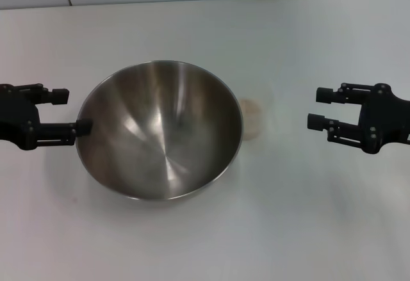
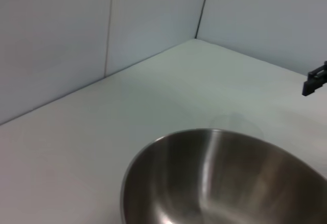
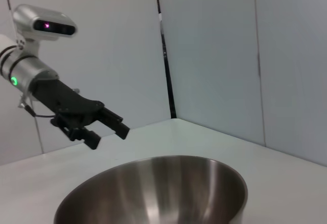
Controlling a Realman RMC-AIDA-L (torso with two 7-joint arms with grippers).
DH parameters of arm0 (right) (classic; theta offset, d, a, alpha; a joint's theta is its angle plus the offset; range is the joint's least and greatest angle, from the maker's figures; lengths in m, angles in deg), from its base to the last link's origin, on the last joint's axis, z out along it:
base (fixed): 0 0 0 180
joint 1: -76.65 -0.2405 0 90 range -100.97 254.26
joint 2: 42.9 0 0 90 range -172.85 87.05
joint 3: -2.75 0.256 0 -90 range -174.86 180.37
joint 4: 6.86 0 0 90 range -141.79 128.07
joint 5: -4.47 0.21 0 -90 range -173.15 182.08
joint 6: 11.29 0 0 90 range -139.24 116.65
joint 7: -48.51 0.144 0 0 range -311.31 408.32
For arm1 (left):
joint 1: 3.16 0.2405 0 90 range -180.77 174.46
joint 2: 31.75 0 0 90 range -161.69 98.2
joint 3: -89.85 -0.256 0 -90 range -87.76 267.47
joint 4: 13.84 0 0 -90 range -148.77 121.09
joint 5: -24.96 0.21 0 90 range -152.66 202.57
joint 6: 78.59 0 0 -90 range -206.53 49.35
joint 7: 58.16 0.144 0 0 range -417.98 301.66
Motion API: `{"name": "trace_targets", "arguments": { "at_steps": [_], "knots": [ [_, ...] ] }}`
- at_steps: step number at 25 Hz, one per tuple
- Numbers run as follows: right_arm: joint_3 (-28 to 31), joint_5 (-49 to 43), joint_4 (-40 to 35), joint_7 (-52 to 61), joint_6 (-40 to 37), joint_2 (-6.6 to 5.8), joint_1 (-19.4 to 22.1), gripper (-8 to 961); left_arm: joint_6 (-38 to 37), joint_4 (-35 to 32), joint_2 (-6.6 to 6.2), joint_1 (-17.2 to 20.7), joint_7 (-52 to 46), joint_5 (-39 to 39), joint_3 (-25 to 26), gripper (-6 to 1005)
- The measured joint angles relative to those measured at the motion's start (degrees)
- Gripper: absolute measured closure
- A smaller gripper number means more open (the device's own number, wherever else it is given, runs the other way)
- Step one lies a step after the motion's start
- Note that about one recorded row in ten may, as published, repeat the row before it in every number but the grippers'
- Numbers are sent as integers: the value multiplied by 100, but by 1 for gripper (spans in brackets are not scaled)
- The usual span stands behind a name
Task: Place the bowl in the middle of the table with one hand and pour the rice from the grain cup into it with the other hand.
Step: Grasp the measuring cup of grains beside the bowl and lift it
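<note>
Big steel bowl [image 1: 160,130] in the middle of the white worktop [image 1: 307,230]. Clear grain cup [image 1: 254,116] with rice [image 1: 251,121] just beside its right rim. Left gripper [image 1: 72,111] open at the bowl's left rim. Right gripper [image 1: 314,108] open, apart from the cup.

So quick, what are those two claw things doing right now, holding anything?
Left gripper: open, holding nothing, one finger at the rim of the steel bowl.
Right gripper: open, empty, hovering off to the side of the grain cup.
</note>
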Motion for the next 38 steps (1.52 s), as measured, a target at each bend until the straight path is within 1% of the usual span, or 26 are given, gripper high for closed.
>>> {"name": "trace_targets", "arguments": {
  "at_steps": [4,8,12,14,21,23,29,36,38],
  "knots": [
    [8,132,-27,84,68,7,196,404,-127,-20,8,5,125,34,25,190],
    [8,333,38,82,442,7,426,405,-168,-30,47,13,291,64,15,190],
    [-3,359,152,63,598,4,453,405,-178,4,60,10,440,83,23,190],
    [-27,361,246,49,688,3,430,405,-178,4,60,10,440,83,23,190],
    [-39,573,626,-142,1075,2,268,405,-182,89,158,88,827,100,113,189],
    [-56,581,750,-232,1157,2,187,405,-187,94,162,109,831,101,123,189],
    [-17,588,964,-367,1452,4,124,405,-202,137,161,173,907,104,130,190],
    [-53,588,1147,-395,1748,9,-16,405,-190,167,159,165,958,101,142,189],
    [-53,588,1240,-456,1944,9,-91,405,-190,167,159,158,961,103,165,190]
  ]
}}
